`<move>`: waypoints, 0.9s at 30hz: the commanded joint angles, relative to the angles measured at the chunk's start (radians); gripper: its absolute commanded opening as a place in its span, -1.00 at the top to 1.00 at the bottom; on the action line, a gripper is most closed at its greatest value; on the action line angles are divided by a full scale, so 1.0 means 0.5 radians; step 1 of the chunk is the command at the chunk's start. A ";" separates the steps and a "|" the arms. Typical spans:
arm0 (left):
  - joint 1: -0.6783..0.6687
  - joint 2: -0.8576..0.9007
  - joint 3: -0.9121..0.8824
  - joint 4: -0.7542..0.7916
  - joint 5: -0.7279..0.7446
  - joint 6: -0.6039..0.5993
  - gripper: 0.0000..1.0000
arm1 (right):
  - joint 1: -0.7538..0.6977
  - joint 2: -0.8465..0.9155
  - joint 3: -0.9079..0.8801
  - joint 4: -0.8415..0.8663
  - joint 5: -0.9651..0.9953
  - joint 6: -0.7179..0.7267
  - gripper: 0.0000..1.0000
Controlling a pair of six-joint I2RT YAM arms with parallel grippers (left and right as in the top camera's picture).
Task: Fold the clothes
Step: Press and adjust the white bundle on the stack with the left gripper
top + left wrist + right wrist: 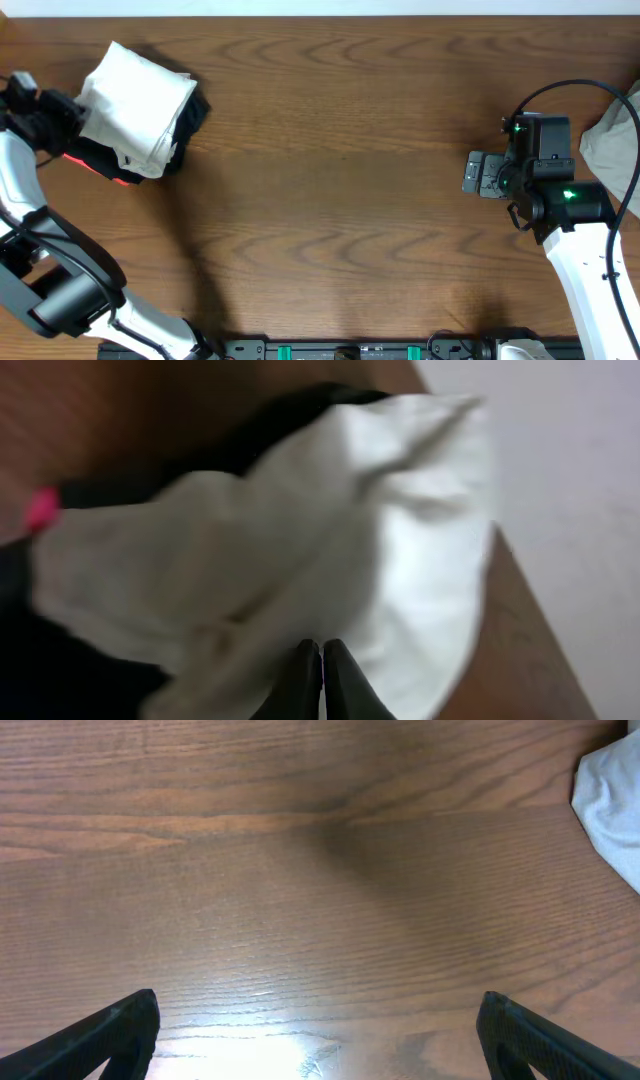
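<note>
The clothes (135, 100) lie as a folded white bundle at the table's far left, resting on a black folded garment (190, 115) with a red-orange edge. My left gripper (62, 108) sits at the bundle's left side. In the left wrist view the white cloth (300, 550) fills about half the frame, blurred, and the left gripper (322, 648) is shut, its tips together right at the cloth with nothing seen between them. My right gripper (478, 174) hovers far to the right over bare wood. In its own view the right gripper (320, 1030) is open wide and empty.
A pale grey-white cloth (615, 140) lies at the table's right edge, beside the right arm; its corner (610, 800) shows in the right wrist view. The table (340, 150) is brown wood. A pale floor (570, 480) lies beyond the table edge near the bundle.
</note>
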 commanded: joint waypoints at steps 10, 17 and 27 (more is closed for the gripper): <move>0.002 0.148 -0.021 0.025 -0.061 0.014 0.88 | -0.023 -0.008 0.010 -0.002 0.034 -0.008 -0.99; -0.021 -0.146 -0.011 0.156 0.192 -0.310 0.88 | -0.023 -0.008 0.010 -0.001 0.034 -0.008 -0.98; -0.221 -0.598 -0.011 0.178 0.113 -0.333 0.83 | -0.023 -0.008 0.010 -0.002 0.034 -0.008 -0.98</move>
